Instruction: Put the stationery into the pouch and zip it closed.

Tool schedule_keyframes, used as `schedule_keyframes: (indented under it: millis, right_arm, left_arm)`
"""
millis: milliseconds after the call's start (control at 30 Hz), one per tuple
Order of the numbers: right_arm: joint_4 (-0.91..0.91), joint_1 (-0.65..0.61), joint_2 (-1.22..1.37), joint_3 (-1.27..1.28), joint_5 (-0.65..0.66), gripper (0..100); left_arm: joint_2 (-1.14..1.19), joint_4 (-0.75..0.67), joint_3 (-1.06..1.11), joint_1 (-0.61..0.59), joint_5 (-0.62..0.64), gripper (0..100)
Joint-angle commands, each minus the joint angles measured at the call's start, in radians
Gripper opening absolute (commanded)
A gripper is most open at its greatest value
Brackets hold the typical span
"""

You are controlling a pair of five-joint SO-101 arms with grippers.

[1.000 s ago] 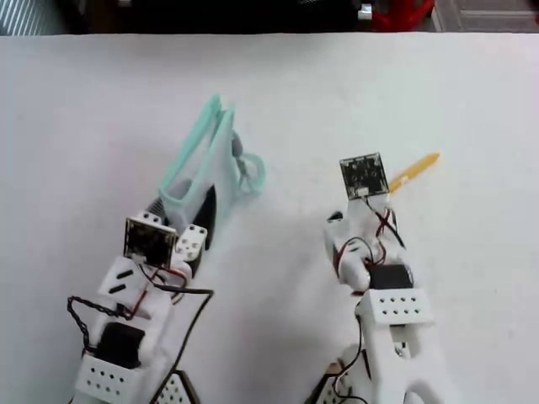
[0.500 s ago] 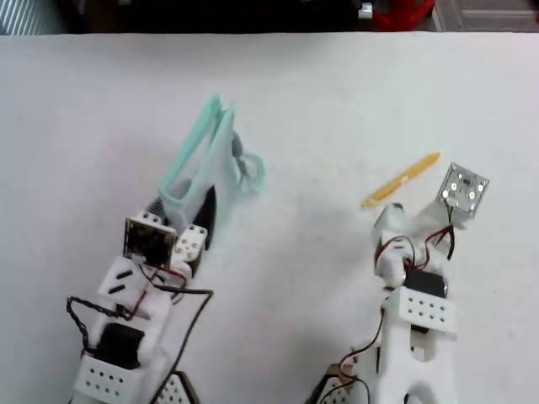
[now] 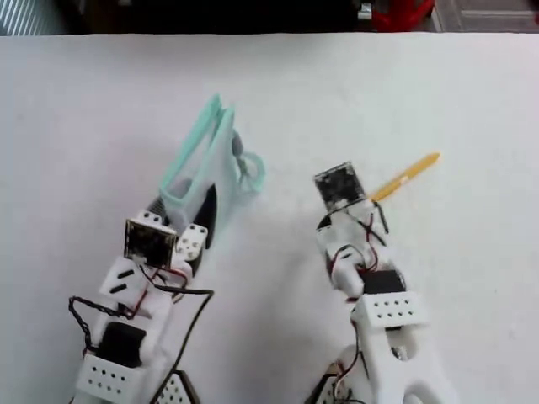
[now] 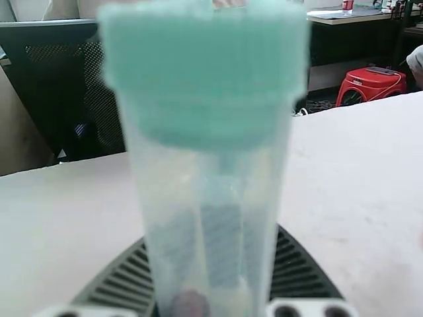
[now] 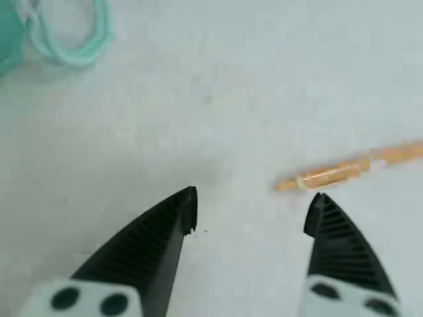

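**High view.** Your left gripper (image 3: 200, 210) stays clamped on the near end of the pouch (image 3: 202, 156), teal band pointing away over the table (image 3: 84, 101). Neither has shifted in the last second. The right arm (image 3: 370, 278) swung outward past the pen (image 3: 408, 175) half a second ago and has now come back inward, with its wrist over the pen's near tip. The pen lies where it lay, well apart from the pouch, so this piece of stationery is not yet packed.

**Left wrist view.** The clear pouch rises between the closed jaws. Its contents are too blurred to tell.

**Right wrist view.** The right gripper (image 5: 252, 208) hangs spread and empty. The pen sits just beyond one fingertip, its near tip reaching into the gap, and the pouch's cord loop (image 5: 73, 36) lies farther off. You will probably need to shift toward the pen before closing.
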Motion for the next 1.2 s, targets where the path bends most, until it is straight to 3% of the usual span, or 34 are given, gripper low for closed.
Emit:
schedule_keyframes:
  millis: [0,133,367,667,800,1000,1167]
  right_arm:
    - [-0.007,0.093,-0.002,-0.101,-0.170,26.1]
    - [0.015,0.051,-0.001,-0.137,-0.155,25.9]
    - [0.194,0.056,0.064,-0.428,-0.164,14.9]
    - [0.472,0.073,0.684,-0.933,-0.377,19.1]
    - [0.611,0.174,0.961,-1.145,-0.468,19.8]
    - [0.696,0.303,1.253,-1.361,-0.592,30.1]
    - [0.736,0.321,1.342,-1.530,-0.632,19.7]
  left_arm:
    - [-0.015,-0.043,-0.006,0.012,-0.009,13]
    - [-0.015,-0.043,-0.006,0.012,-0.009,13]
    - [-0.015,-0.043,-0.006,0.012,-0.009,13]
    - [-0.015,-0.043,-0.006,0.010,-0.009,13]
    - [-0.015,-0.043,-0.006,0.010,-0.009,13]
    - [-0.015,-0.031,-0.006,0.016,-0.058,13]
    - [-0.015,-0.023,-0.006,0.018,-0.060,13]
